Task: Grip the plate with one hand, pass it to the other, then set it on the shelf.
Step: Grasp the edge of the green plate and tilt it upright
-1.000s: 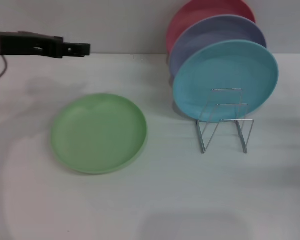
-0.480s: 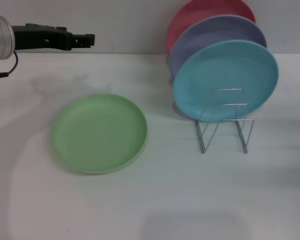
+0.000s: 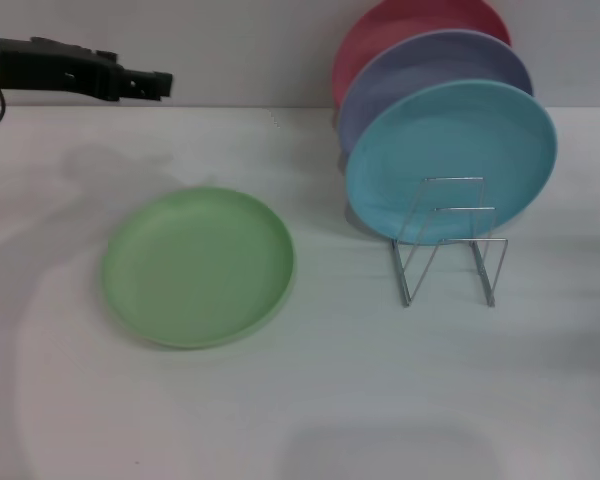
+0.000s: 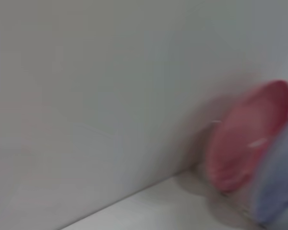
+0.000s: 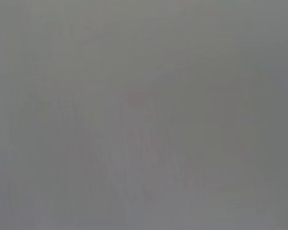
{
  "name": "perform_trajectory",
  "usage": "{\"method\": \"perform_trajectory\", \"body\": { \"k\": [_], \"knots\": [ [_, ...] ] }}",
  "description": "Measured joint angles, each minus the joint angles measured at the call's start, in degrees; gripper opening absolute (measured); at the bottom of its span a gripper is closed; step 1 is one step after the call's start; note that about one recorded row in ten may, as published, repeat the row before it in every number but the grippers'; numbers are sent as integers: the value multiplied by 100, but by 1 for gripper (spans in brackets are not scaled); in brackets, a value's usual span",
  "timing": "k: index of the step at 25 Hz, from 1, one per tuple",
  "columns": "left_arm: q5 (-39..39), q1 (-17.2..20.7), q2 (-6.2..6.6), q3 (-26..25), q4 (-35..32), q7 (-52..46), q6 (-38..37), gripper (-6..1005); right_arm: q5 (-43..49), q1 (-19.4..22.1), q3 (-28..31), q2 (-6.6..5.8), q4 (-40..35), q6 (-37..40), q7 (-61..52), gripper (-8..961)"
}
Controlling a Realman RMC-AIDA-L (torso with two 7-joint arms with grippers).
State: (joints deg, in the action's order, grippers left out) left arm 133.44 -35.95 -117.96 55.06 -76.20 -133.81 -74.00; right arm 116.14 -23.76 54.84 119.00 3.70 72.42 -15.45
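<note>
Left pincer [image 3: 158,85] at ten o'clock, opening unclear, holding nothing; best lowered squarely over green plate's [image 3: 198,266] rim.

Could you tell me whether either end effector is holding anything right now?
Nothing is held: the left end effector is up at the back left, and the green plate lies untouched.

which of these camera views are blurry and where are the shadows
Head view: sharp; soft shadows lie beside the green plate and under the left gripper. Left wrist view: motion-blurred, the red plate smeared. Right wrist view: featureless grey, nothing can be made out.
</note>
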Motion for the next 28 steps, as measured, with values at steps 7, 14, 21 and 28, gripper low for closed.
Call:
{"method": "perform_trajectory", "body": {
  "k": [7,14,21,28],
  "knots": [
    [-1543,91,1,-310,285,1275,-621,811,-3,-31,0,1,-1,-7,3,611],
    [-3777,323,1,-581,1567,3235,-588,810,59,-46,0,20,32,-31,6,611],
    [-6028,553,-49,-707,3418,5980,-669,811,82,-20,-46,33,49,-44,6,610],
    [-8289,786,-95,-675,5532,9395,-1284,811,125,26,-77,36,53,-69,-29,611]
  ]
}}
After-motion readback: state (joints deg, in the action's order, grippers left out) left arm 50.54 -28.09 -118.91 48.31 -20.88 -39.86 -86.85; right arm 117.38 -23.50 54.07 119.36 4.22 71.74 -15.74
